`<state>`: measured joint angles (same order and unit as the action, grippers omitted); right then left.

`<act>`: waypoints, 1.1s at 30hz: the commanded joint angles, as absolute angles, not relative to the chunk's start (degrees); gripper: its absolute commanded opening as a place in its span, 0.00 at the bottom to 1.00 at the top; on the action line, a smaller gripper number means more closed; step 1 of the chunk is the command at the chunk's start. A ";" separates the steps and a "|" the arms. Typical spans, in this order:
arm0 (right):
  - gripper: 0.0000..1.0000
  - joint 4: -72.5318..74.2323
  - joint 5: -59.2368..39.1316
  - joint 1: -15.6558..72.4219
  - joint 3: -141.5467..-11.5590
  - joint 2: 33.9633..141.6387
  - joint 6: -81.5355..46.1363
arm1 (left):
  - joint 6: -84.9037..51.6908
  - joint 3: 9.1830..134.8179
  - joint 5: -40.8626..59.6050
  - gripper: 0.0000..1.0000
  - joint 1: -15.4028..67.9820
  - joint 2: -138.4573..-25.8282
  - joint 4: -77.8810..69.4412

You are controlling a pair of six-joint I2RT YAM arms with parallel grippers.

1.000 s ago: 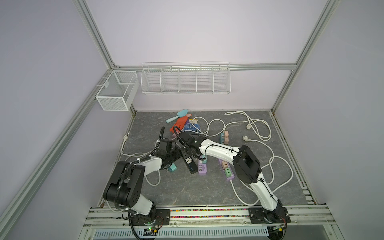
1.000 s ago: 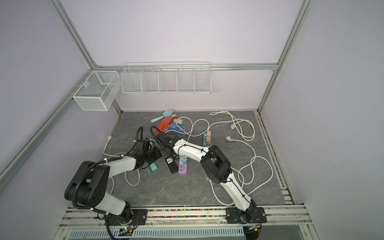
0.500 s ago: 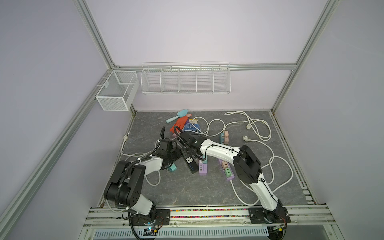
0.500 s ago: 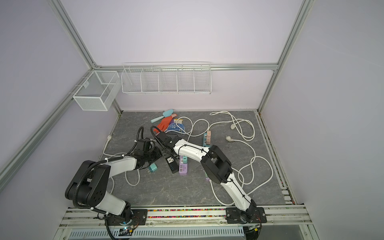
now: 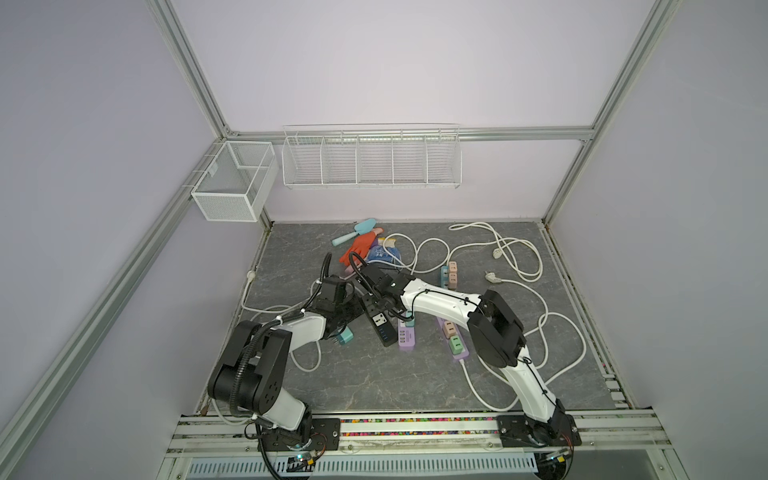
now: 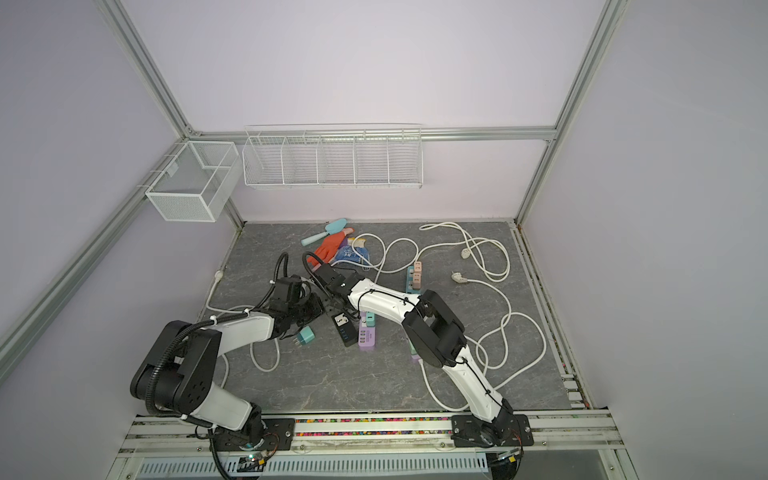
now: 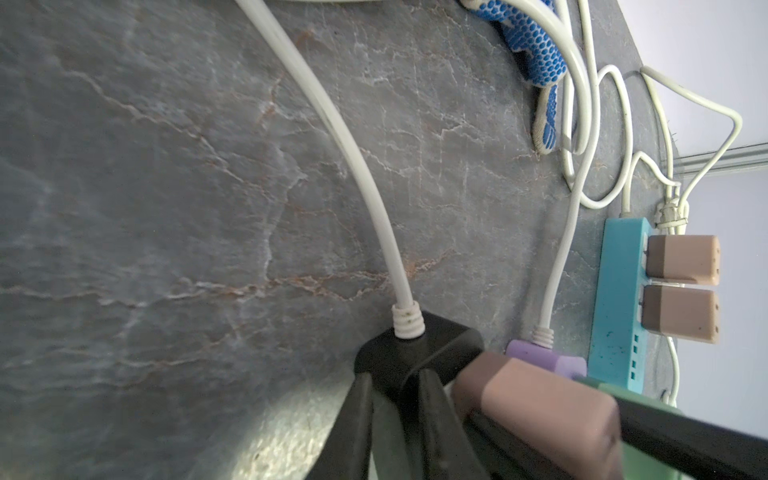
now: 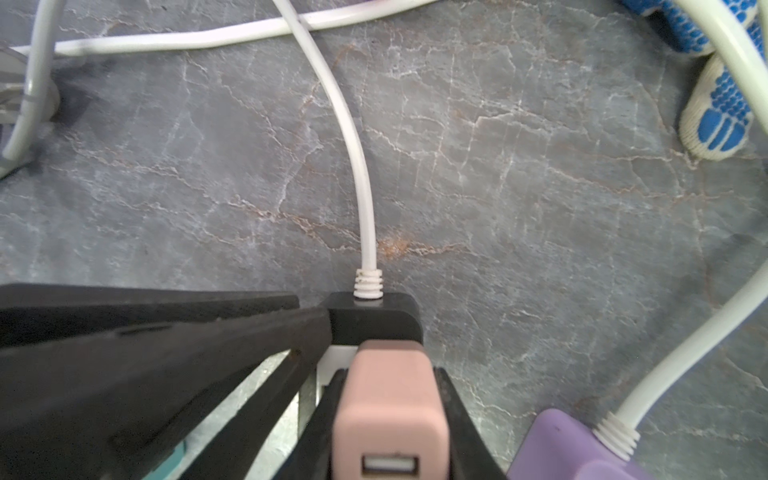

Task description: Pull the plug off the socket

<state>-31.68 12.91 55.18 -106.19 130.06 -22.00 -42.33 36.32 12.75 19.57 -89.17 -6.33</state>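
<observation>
Pink plug (image 8: 390, 399) sits in a black power strip (image 5: 379, 322), left of centre on a grey marbled table (image 5: 374, 382). The strip lies flat, and its white cord (image 8: 360, 187) trails away across the table. The left gripper (image 7: 395, 382) is clamped on the strip's cord end, apparently to pin it down while the plug is drawn out. The right gripper (image 8: 390, 374) is closed on the plug's two sides, likely for a straight pull. A small USB port (image 8: 390, 464) on the plug faces the right wrist camera. No brand or writing is readable.
</observation>
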 commanded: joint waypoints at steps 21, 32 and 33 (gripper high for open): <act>0.25 -28.24 12.94 55.31 -103.21 124.94 -21.11 | -42.98 35.30 12.15 0.20 21.78 -92.39 -1.49; 0.23 -26.32 11.69 55.38 -102.04 124.45 -21.78 | -43.71 34.84 13.10 0.26 23.17 -90.76 -2.17; 0.23 -26.33 12.10 55.31 -102.04 124.11 -21.48 | -43.63 35.10 13.01 0.26 23.16 -91.12 -1.70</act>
